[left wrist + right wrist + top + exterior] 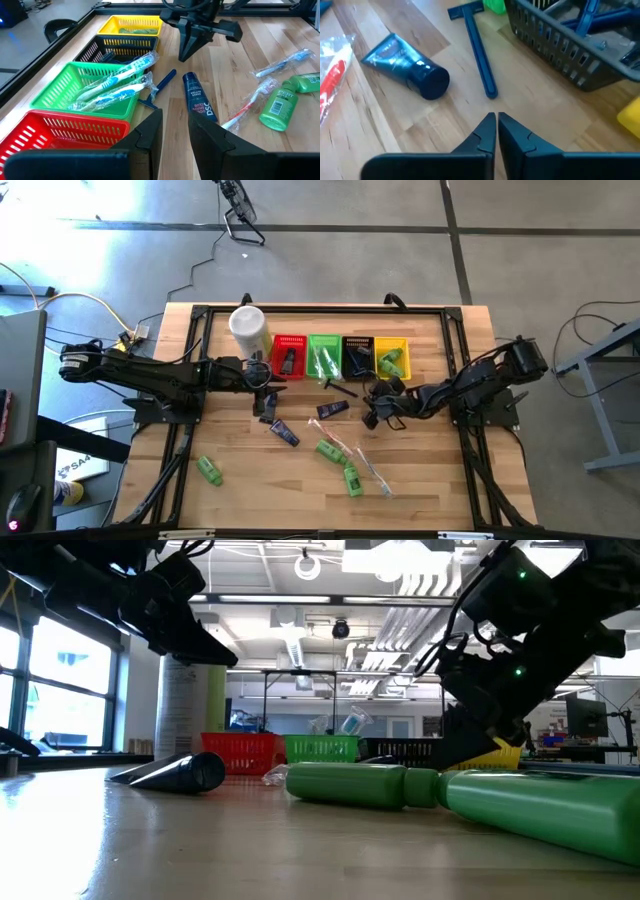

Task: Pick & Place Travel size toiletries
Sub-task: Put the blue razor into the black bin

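Wooden table point(555, 125): right gripper point(496, 131), fingers closed and empty, hovers just short of blue razor point(477, 52).

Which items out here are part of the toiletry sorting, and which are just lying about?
Job:
- blue razor
- navy tube
- wrapped toothbrushes
- green bottles
- baskets: red, green, black, yellow

Lying about:
- white canister

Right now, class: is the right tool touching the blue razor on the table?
Apart. The right wrist view shows bare wood between the shut right tool and the blue razor.
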Controlling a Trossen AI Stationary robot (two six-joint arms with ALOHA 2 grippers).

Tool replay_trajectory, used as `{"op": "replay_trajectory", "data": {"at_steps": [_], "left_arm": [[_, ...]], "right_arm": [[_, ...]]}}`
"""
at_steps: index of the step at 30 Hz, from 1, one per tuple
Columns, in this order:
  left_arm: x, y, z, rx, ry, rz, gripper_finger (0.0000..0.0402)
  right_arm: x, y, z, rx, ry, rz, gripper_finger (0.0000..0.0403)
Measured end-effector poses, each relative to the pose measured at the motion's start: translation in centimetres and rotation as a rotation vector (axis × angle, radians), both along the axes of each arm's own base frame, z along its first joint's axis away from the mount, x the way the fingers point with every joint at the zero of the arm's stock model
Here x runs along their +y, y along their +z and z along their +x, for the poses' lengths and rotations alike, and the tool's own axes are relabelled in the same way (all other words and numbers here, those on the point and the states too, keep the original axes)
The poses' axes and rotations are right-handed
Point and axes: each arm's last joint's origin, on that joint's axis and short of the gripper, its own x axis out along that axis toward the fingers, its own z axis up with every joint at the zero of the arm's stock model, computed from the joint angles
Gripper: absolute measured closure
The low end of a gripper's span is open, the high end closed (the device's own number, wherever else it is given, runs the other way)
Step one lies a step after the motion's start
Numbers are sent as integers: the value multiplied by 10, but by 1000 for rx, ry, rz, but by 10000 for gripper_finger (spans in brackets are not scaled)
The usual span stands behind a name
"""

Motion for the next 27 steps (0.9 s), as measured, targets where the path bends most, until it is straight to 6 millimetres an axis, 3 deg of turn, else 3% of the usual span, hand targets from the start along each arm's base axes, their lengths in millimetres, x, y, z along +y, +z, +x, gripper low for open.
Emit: {"op": "replay_trajectory", "data": {"at_steps": [13,21,27], "left_arm": [[0,0,0,0,4,1,313],[0,0,0,0,3,1,313],[0,0,0,0,3,1,313]], "right_arm": [[1,0,0,34,67,-66,212],[-4,0,2,21,51,-69,208],[-4,-17,10,7,35,-87,210]]}}
